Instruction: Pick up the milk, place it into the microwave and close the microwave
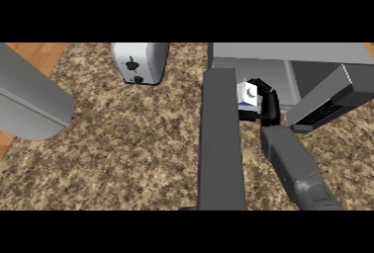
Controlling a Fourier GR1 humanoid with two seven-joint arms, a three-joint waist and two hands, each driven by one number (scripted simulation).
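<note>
The milk point(249, 94), a small white carton with a blue mark, is held in my right hand point(269, 106), whose black fingers curl round it from the right and from below. My right forearm point(300, 168) rises from the lower edge toward it. The carton is at the mouth of the grey microwave point(292, 53) at the top right, just right of the microwave's open door point(221, 143), a long dark grey panel that runs down the middle of the view. Whether the carton rests on the microwave's floor is hidden. My left hand does not show.
A silver toaster point(139, 62) stands at the back, left of the door. A large light grey rounded body point(29, 101) fills the left edge. A grey block with a black panel point(332, 101) slants at the right of my hand. The speckled brown counter point(124, 148) spreads between them.
</note>
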